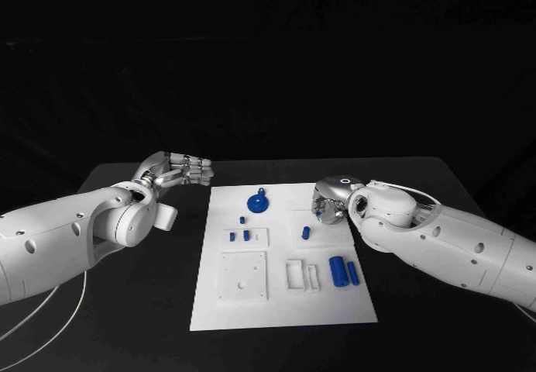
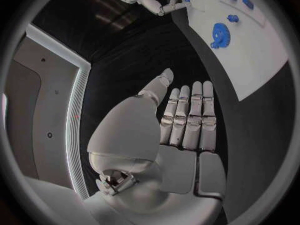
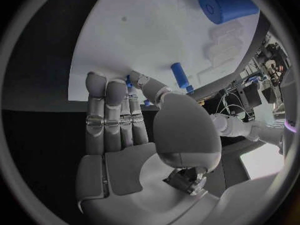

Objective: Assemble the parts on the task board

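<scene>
Our left hand [image 1: 179, 170] open over the black table [image 1: 146, 310], fingers [image 2: 187, 115] straight, empty, our right hand [image 1: 331, 203] fingers [image 3: 103, 105] curled, pinching a small blue part, at the white plastic task board [image 1: 280, 310] edge, small blue cylinder part [image 3: 180, 75] just beyond them.

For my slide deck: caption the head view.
The right hand holds a small blue part and the left hovers empty beside the white task board carrying scattered blue parts.

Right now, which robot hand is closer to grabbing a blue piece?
The right robot hand. It hangs over the white board, already holding a small blue part. The left robot hand is off the board, above the black table.
</scene>
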